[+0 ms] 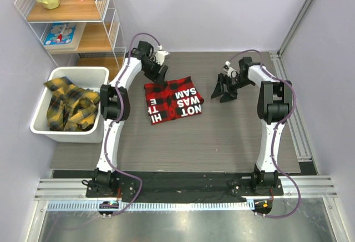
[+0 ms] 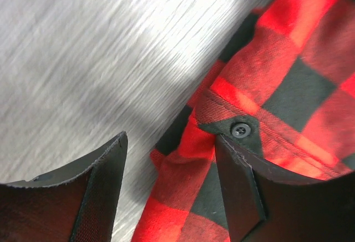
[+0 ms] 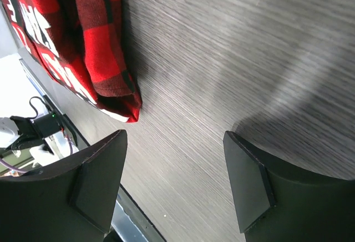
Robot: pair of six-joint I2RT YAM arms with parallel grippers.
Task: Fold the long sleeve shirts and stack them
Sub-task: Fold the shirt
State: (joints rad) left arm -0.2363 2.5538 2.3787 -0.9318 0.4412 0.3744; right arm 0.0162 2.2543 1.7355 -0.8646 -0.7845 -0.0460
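Observation:
A folded red-and-black checked long sleeve shirt lies on the table's middle, its white block lettering facing up. My left gripper is low over the shirt's far edge. In the left wrist view its jaws stand open with the shirt's buttoned edge between them, not pinched; one finger rests over the cloth. My right gripper hangs open to the right of the shirt, over bare table, with the shirt's corner off to its side. Yellow-and-black checked shirts lie crumpled in a bin.
The white bin stands at the table's left edge. A wire shelf with a yellow pitcher and small items stands in the far left corner. Metal rails run along the table's right side.

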